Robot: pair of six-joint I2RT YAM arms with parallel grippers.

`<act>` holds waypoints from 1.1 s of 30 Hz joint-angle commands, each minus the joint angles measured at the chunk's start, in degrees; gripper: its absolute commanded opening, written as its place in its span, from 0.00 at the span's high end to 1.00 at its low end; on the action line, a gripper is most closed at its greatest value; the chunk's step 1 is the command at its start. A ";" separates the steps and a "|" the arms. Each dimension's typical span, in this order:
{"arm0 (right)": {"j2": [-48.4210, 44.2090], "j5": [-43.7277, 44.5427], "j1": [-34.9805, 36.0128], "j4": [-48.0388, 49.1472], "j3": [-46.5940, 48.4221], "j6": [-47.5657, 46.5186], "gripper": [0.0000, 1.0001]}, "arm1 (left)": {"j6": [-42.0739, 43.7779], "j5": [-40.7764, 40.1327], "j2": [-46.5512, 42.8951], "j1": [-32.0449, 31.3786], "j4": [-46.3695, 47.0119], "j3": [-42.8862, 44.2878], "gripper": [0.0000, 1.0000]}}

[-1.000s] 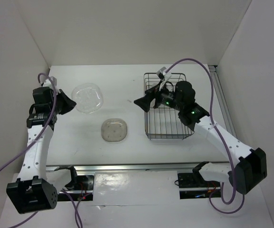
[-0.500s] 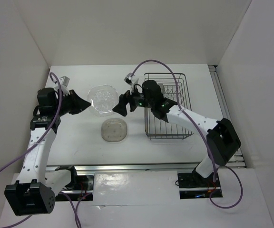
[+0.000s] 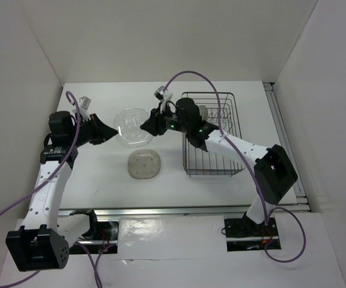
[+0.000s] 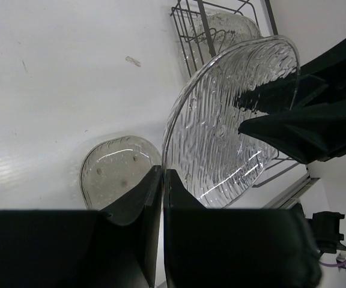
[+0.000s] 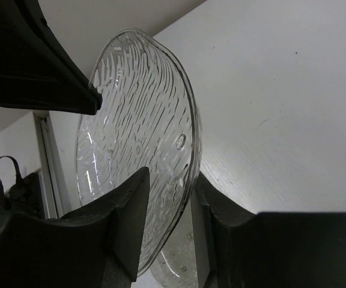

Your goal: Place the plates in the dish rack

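A clear ribbed plate (image 3: 132, 125) is held roughly flat above the table between the two arms. My left gripper (image 3: 114, 133) is shut on its left rim, the fingers pinched together on the edge (image 4: 162, 171). My right gripper (image 3: 143, 126) straddles the opposite rim (image 5: 170, 174), partly closed, with the plate (image 5: 137, 132) slanting across the gap between its fingers. A smoky plate (image 3: 145, 164) lies flat on the table below. The dish rack (image 3: 184, 150) stands to the right, with one translucent plate (image 4: 230, 27) upright in its far end.
White walls close in the table at the back and on both sides. A metal rail (image 3: 179, 210) runs along the near edge. Purple cables loop above both arms.
My right arm swung left from over the rack to the clear plate, and its jaws narrowed around the rim. My left gripper raised the plate and carried it right.
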 commanded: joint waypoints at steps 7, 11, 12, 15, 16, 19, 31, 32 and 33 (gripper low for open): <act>-0.27 3.89 1.18 3.62 2.59 0.43 0.55 | -1.51 -0.92 0.51 -0.46 1.35 0.11 1.00; -0.28 4.41 1.18 1.52 2.59 -0.10 0.43 | -1.52 -2.93 0.51 -0.46 0.83 0.11 1.00; -0.80 5.20 1.18 0.99 2.59 -0.10 0.43 | -1.52 -2.94 0.51 -0.46 0.30 0.11 1.00; -1.33 5.82 1.18 0.99 2.59 -0.10 0.43 | -1.52 -3.56 0.51 -0.46 0.30 0.11 1.00; -1.33 5.82 1.18 0.99 2.59 -0.71 0.44 | -1.52 -3.56 0.51 -0.46 0.30 0.11 1.00; -1.33 6.35 1.18 0.28 2.59 -0.72 0.52 | -1.52 -4.35 0.51 -0.46 0.30 0.11 1.00; 0.52 10.83 3.02 -2.35 5.83 -0.72 1.00 | -1.52 -2.76 1.13 -0.46 0.30 0.64 0.93; 0.52 11.36 3.02 -2.96 5.84 -0.19 1.00 | -1.52 -2.76 1.13 -0.46 0.30 0.64 0.80; 0.52 13.19 3.02 -2.97 5.84 -0.19 1.00 | -1.52 -3.37 1.13 -0.46 -0.31 0.64 0.68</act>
